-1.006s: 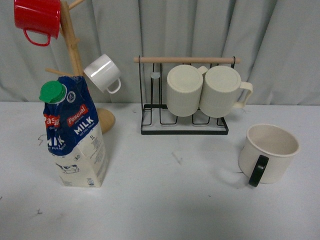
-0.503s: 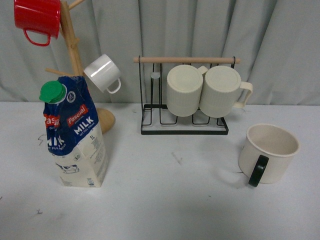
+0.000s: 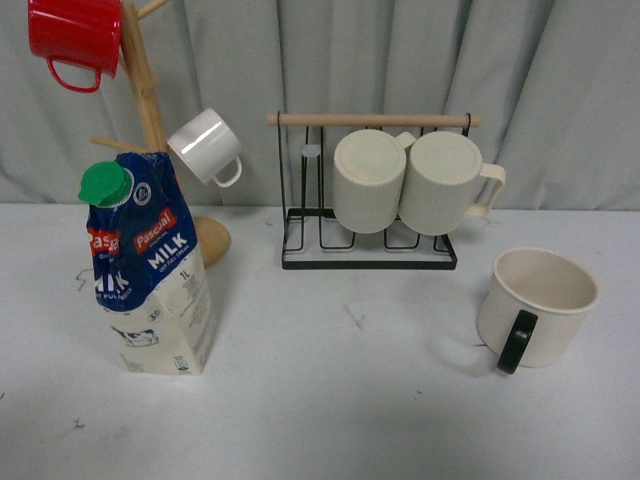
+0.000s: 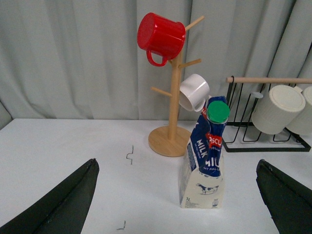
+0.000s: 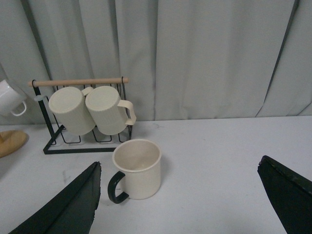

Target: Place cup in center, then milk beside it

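Note:
The cup, a wide cream mug with a black handle turned toward me, stands upright on the right of the white table; the right wrist view shows the cup too. On the left stands the milk, a tall blue-and-cream carton with a green cap, and the left wrist view has the milk ahead. My left gripper is open, its black fingers wide apart, well short of the carton. Wide open as well, my right gripper is short of the cup. Neither arm shows in the front view.
A wooden mug tree behind the carton carries a red mug and a small white cup. At the back centre a black wire rack holds two ribbed cream mugs. A grey curtain hangs behind.

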Robot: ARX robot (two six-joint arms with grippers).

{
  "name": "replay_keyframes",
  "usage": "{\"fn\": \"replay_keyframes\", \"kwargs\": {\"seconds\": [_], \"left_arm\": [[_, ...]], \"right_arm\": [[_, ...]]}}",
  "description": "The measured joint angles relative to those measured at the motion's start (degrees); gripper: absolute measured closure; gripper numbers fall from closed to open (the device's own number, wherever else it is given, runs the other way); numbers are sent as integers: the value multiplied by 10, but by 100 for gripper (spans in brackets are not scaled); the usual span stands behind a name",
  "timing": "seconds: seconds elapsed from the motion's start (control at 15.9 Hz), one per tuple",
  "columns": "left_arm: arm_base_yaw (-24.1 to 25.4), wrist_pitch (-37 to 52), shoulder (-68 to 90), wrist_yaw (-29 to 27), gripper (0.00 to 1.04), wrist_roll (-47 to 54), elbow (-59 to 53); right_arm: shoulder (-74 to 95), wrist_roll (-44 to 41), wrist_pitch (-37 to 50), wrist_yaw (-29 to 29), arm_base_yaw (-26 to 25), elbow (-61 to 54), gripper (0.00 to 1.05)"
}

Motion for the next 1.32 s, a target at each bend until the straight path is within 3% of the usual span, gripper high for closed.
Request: {"fn": "replay_keyframes", "kwargs": {"seconds": [0.63,0.69,0.94,1.13,1.32], "left_arm": [[0,0,0,0,7,0,0],[0,0,0,0,7,0,0],[0,0,0,0,7,0,0],[0,0,0,0,7,0,0],[0,0,0,0,7,0,0]], "right_arm": [[3,4,-10,3,0,2,6],[73,37,25,22,0,13,6],[503,126,354,86,0,161,6],[819,234,245,105,18,341,6],[994,283,147,101,30,481,6]]}}
